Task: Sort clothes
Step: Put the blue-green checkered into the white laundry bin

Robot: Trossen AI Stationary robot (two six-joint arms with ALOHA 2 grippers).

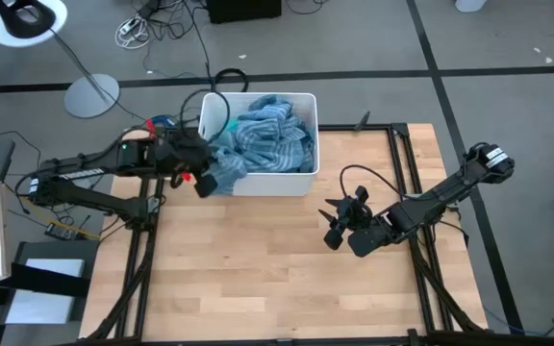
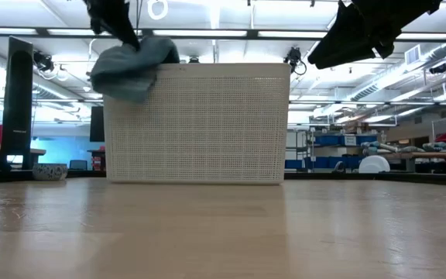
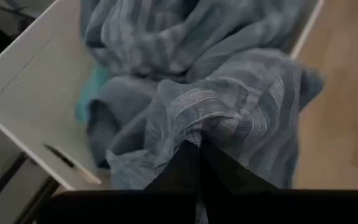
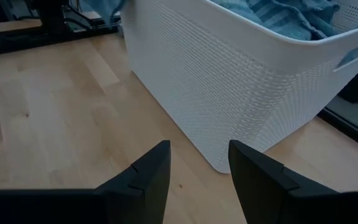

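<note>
Left end effector (image 1: 203, 179) sits at the front-left corner of the white bin (image 1: 301, 106), fingers (image 3: 191, 163) pinched together on a fold of the grey-blue striped top (image 3: 241, 106), which drapes over the bin's rim at that corner. The bin stands at the rear edge of the bench (image 1: 258, 279), left of centre; the remaining clothes (image 1: 267, 135) are heaped inside it, with a turquoise garment (image 3: 91, 93) tucked beside the wall. Risks, as judged: the pinch takes only a thin ridge of cloth, so the top may slip free on lifting; its bulk lies tangled with the heap, so a pull may drag other garments out or tip the light bin forward. Right end effector (image 4: 199, 163), fingers apart and empty, hovers over the bare bench right of the bin, well clear.
</note>
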